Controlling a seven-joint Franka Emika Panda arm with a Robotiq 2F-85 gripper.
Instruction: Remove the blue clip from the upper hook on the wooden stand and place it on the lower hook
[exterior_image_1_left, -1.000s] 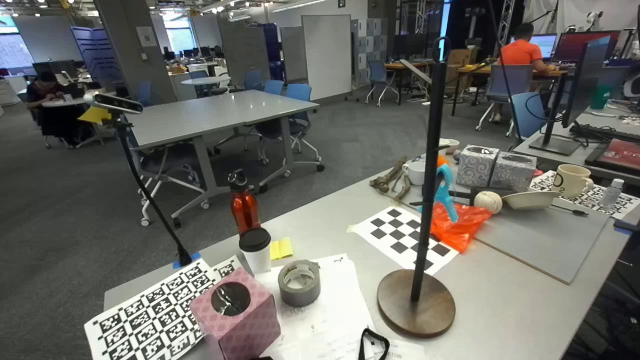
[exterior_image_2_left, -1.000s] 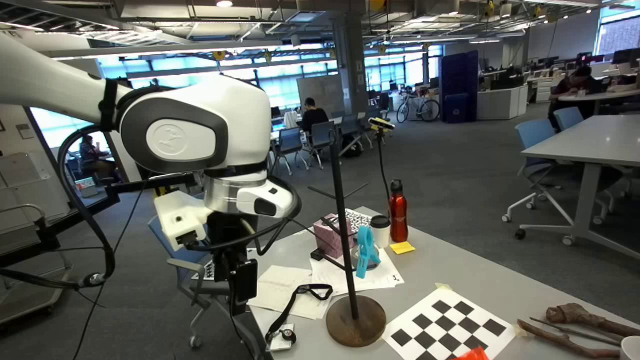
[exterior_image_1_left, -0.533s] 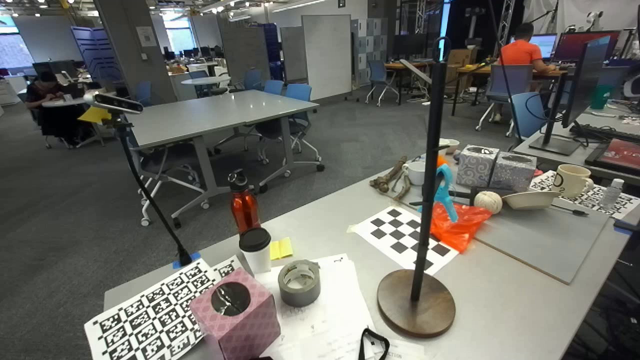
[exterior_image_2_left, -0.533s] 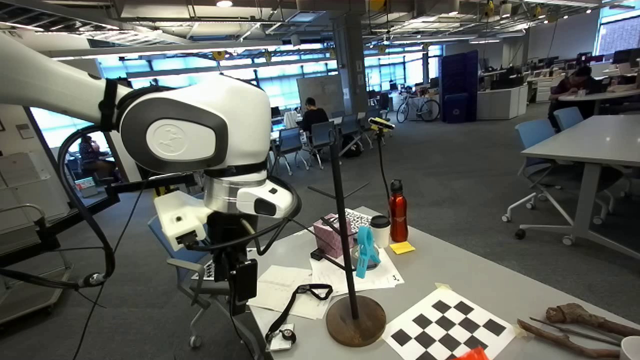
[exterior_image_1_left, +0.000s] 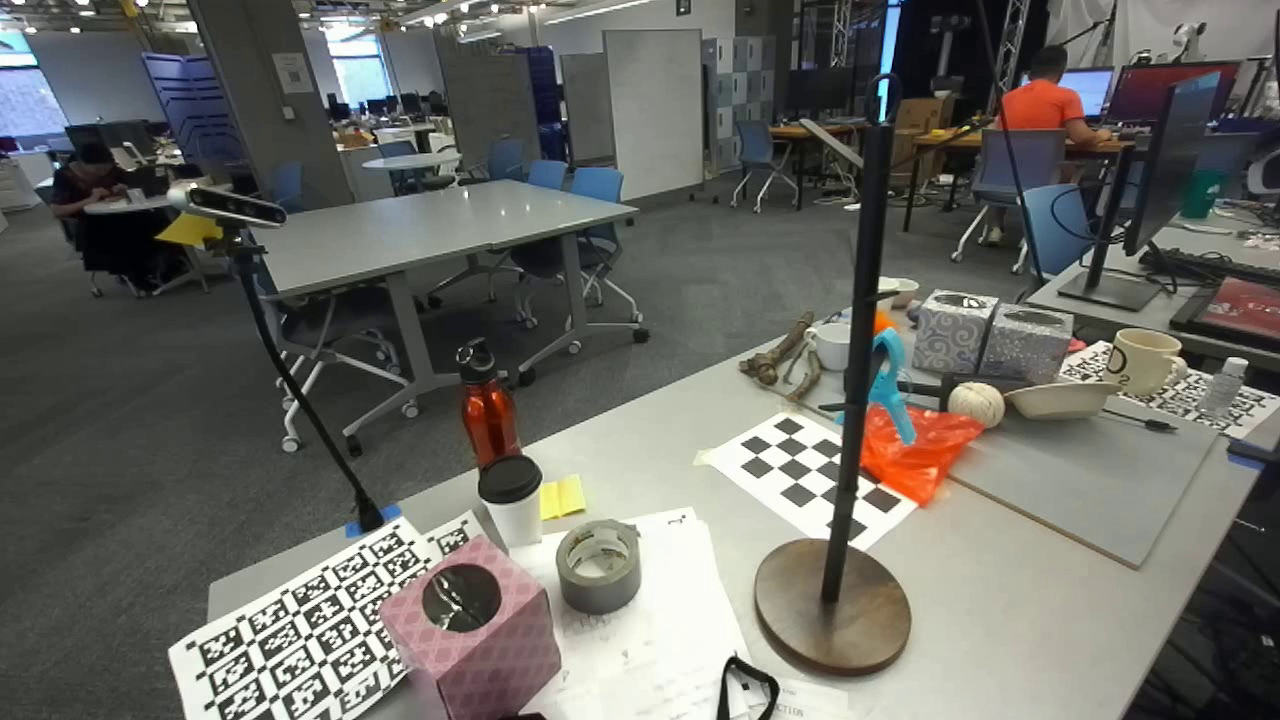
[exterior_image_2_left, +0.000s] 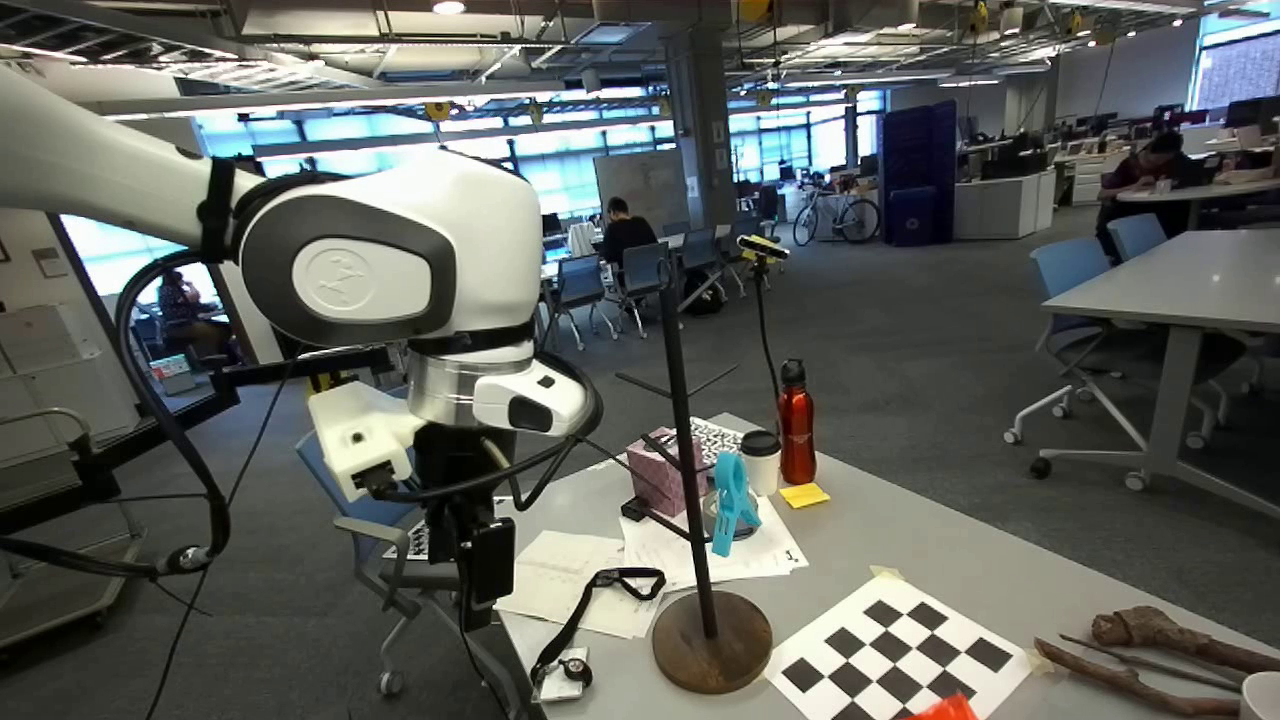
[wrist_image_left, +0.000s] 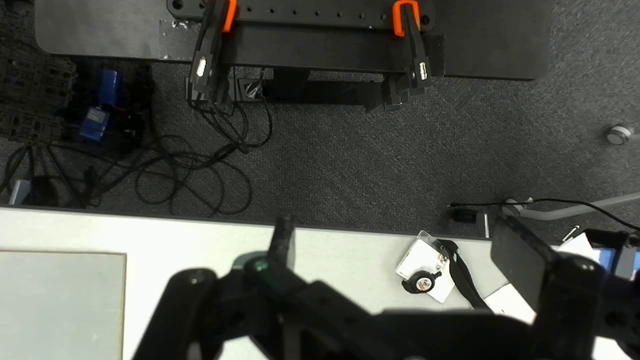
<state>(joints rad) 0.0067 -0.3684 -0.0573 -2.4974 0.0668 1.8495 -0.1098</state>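
Observation:
The wooden stand is a dark pole on a round brown base, upright on the table; it also shows in an exterior view. Thin pegs stick out at several heights. The blue clip hangs beside the pole, partway up, and shows in an exterior view. I cannot tell exactly which peg bears it. My gripper points down, apart from the stand, on the pole's opposite side from the clip. In the wrist view my gripper has its fingers wide apart with nothing between them. Stand and clip are out of the wrist view.
A black lanyard with a badge lies near the table edge. A pink tissue box, tape roll, lidded cup and red bottle stand nearby. A checkerboard sheet and orange bag lie beside the stand.

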